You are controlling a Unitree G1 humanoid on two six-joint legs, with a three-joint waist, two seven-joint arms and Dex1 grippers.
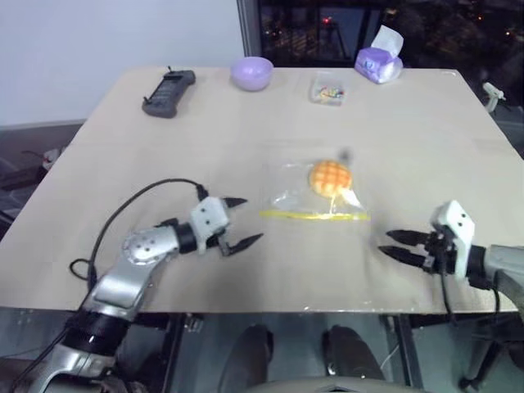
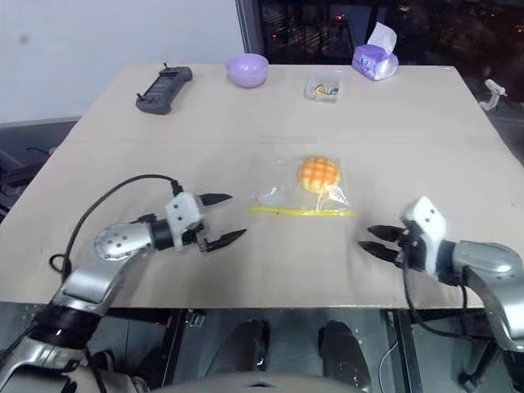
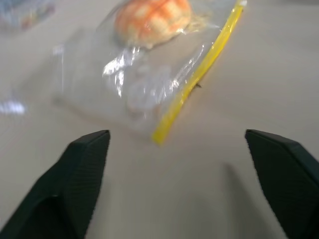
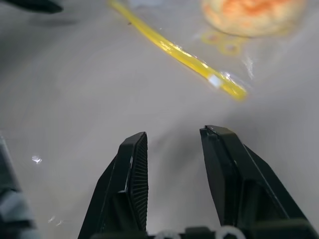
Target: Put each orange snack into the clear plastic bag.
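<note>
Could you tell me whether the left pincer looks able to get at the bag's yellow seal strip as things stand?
Probably yes: the left pincer stands open, pointing at the yellow seal strip, with bare table between them.

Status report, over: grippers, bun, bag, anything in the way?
Left gripper open, right gripper open, both empty. Bun in the bag, on the table. Nothing in the way.

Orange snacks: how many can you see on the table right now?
1. The orange snack lies mid-table inside the clear plastic bag, behind its yellow seal strip. No others visible.
</note>
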